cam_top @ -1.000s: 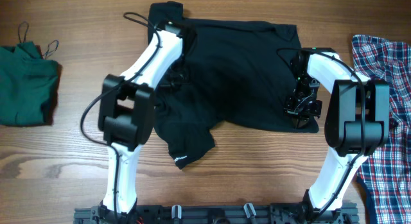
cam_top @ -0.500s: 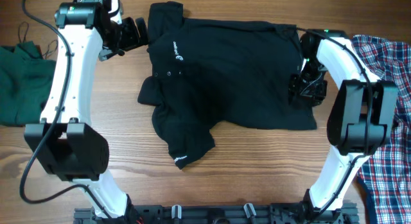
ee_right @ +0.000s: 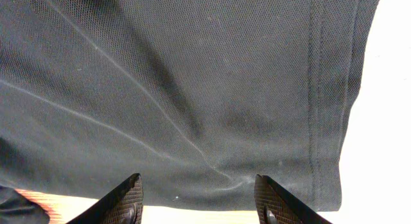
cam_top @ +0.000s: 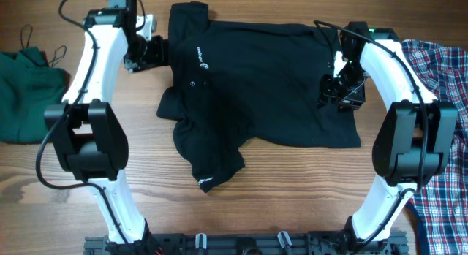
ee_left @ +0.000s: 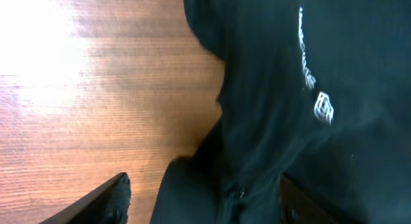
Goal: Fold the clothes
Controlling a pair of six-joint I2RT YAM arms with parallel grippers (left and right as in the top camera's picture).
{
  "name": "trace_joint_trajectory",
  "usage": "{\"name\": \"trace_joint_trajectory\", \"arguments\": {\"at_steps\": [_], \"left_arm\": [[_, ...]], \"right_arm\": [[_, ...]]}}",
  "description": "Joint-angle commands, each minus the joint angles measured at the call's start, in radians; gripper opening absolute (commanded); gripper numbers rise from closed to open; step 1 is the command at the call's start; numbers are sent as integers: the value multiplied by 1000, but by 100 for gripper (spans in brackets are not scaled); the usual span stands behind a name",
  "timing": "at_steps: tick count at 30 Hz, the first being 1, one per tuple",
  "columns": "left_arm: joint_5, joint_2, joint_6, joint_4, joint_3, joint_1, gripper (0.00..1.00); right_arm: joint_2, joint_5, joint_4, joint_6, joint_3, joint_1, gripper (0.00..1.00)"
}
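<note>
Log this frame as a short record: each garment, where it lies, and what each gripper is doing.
black shirt: spread out mid-table, unfolded, one sleeve trailing toward the near edge
green top: crumpled at the table's left end
plaid shirt: at the right end, the right arm overlapping it from overhead
left gripper: open, at the black shirt's collar-side edge, holding nothing
right gripper: open, over the black shirt's hem end, holding nothing
table: wood

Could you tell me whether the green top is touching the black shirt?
Apart. The overhead view shows bare table between the green top and the black shirt.
</note>
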Motion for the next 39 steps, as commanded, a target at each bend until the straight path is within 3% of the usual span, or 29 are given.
{"name": "trace_joint_trajectory", "arguments": {"at_steps": [1, 6, 10, 21, 24, 26, 28, 33, 35, 39], "left_arm": [[159, -2, 201, -28, -84, 56, 84], [232, 0, 239, 16, -240, 121, 90], [377, 0, 362, 25, -319, 147, 94], [458, 14, 361, 82, -401, 159, 92], [493, 13, 361, 76, -401, 159, 83], [497, 13, 360, 70, -401, 159, 70], [497, 13, 360, 59, -400, 159, 66], [504, 13, 361, 60, -400, 159, 44], [504, 13, 361, 59, -401, 159, 46], [504, 13, 360, 60, -401, 156, 42]], "right_arm": [[-19, -19, 3, -10, 17, 2, 57], [-19, -19, 17, -10, 17, 2, 57], [-19, -19, 17, -10, 16, 2, 57], [-19, -19, 17, -10, 14, 2, 58], [-19, -18, 17, -10, 14, 2, 58], [-19, -15, 17, -10, 14, 2, 59], [-19, -15, 17, -10, 14, 2, 59], [-19, -15, 18, -10, 14, 2, 62], [-19, -15, 17, -10, 14, 2, 62], [-19, -15, 18, -10, 11, 2, 63]]}}
